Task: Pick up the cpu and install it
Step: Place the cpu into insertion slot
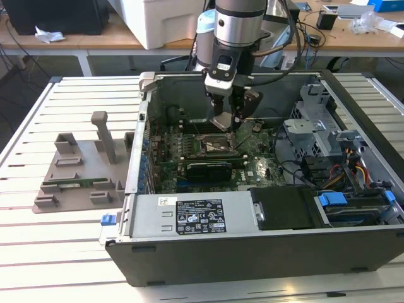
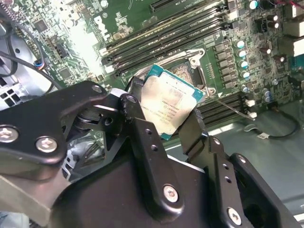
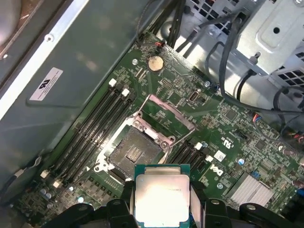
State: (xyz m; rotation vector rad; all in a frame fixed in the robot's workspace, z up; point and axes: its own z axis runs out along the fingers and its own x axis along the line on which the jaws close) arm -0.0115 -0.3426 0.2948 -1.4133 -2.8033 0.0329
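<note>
Hovering over the socket (image 3: 134, 153) — cpu (image 2: 168, 102) clamped in the claw (image 2: 164, 111), seemingly tilted.

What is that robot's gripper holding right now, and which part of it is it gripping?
The gripper holds the cpu, pinched by two opposite edges between its fingers, over the motherboard.

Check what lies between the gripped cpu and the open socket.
Nothing in the way: in the first wrist view only bare board shows between the cpu and the socket.
</note>
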